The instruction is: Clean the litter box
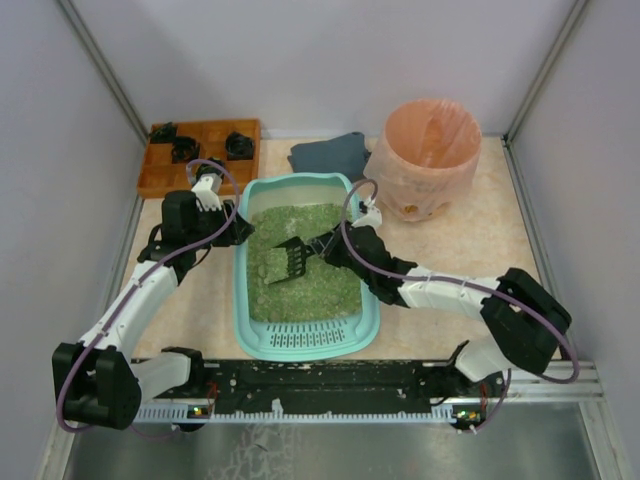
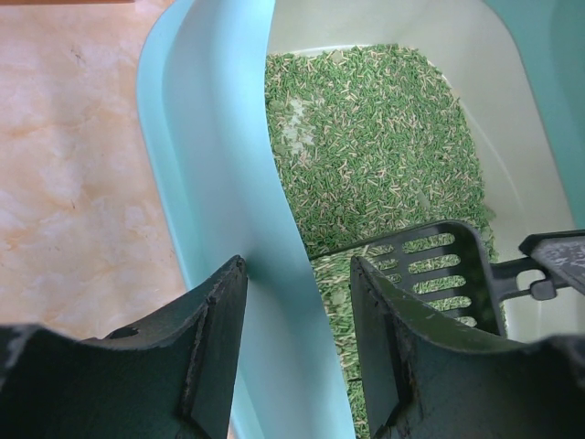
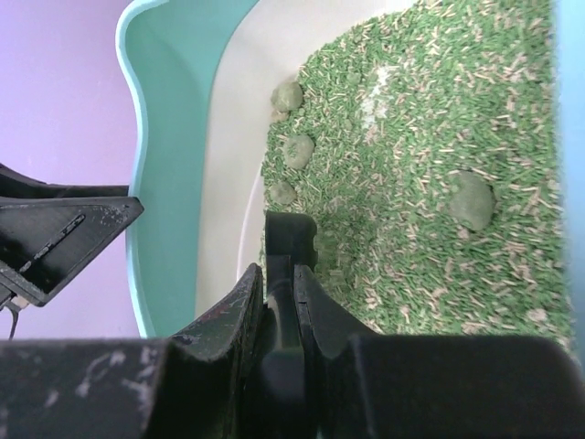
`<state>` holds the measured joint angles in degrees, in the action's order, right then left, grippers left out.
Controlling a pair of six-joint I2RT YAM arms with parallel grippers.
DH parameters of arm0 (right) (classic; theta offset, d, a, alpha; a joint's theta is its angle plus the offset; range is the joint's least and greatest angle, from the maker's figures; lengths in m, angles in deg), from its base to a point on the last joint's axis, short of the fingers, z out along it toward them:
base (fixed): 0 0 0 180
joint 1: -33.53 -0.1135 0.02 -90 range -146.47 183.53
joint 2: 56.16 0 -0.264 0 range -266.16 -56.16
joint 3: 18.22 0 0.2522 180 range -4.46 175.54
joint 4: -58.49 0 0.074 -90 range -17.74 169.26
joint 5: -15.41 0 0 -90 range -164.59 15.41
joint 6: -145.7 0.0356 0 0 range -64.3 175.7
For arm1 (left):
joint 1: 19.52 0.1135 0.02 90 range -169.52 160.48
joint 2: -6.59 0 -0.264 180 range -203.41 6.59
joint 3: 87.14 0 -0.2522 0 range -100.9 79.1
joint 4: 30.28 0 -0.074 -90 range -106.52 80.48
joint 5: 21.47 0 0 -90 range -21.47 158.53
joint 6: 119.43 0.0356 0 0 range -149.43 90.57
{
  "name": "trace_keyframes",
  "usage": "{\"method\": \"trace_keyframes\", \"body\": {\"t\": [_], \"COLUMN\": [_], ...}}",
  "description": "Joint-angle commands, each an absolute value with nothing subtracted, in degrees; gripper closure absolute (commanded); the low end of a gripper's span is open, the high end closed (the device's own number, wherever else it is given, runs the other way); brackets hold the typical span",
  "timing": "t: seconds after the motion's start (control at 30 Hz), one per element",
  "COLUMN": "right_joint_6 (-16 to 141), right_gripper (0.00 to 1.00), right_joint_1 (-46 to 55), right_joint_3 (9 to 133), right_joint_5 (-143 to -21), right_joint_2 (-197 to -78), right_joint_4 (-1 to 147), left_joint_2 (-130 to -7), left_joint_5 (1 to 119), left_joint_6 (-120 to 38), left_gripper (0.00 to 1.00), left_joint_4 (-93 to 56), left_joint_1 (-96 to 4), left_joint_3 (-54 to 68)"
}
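Currently right gripper [image 3: 279, 270] is pinched tight on the handle of the black slotted plastic scoop [image 1: 290, 258], blade over the green granular litter [image 1: 310, 290]. Left gripper [image 2: 297, 265] loosely straddles the left wall of the large light teal rectangular plastic litter box [image 1: 243, 300], one finger each side. Box sits mid beige table [image 1: 470, 250], between both arms; greenish clumps [image 3: 472, 199] lie in the litter

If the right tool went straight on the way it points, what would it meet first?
The litter, most likely: the tool, shut on the scoop handle, points down into the box, small clumps just ahead. Depth is unclear.
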<state>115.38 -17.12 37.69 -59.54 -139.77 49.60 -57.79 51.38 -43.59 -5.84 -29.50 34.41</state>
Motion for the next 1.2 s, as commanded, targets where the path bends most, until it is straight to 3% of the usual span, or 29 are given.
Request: {"method": "trace_keyframes", "body": {"t": [0.0, 0.4, 0.6, 0.77, 0.93, 1.03, 1.17], "right_joint_6": [116.34, 124.46, 129.22, 133.73, 130.10, 131.89, 125.71], "right_gripper": [1.00, 1.00, 1.00, 1.00, 1.00, 1.00, 1.00], "right_joint_1": [-13.57, -0.37, 1.08, 5.03, 4.19, 5.98, 4.34], "right_joint_3": [35.14, 21.22, 20.11, 14.82, 19.46, 15.95, 21.46], "right_joint_5": [-63.38, -78.11, -89.62, -83.36, -90.45, -83.41, -82.29], "right_joint_2": [-132.99, -117.11, -120.38, -116.71, -120.41, -116.51, -116.19], "right_joint_4": [47.34, 40.58, 31.00, 31.23, 31.18, 34.82, 44.62], "left_joint_2": [-57.42, -56.95, -57.18, -56.60, -57.03, -57.36, -56.74], "left_joint_5": [50.83, 51.01, 50.59, 50.91, 50.45, 50.37, 50.55], "left_joint_6": [-43.80, -43.91, -43.98, -43.95, -44.02, -44.00, -44.07], "left_gripper": [0.46, 0.46, 0.46, 0.46, 0.46, 0.46, 0.46], "left_joint_4": [-6.57, -6.85, -7.03, -6.64, -7.26, -5.82, -7.26], "left_joint_1": [-29.29, -29.28, -29.26, -29.24, -29.19, -29.19, -29.19], "left_joint_3": [34.04, 34.16, 34.18, 34.38, 34.25, 33.43, 34.55]}}
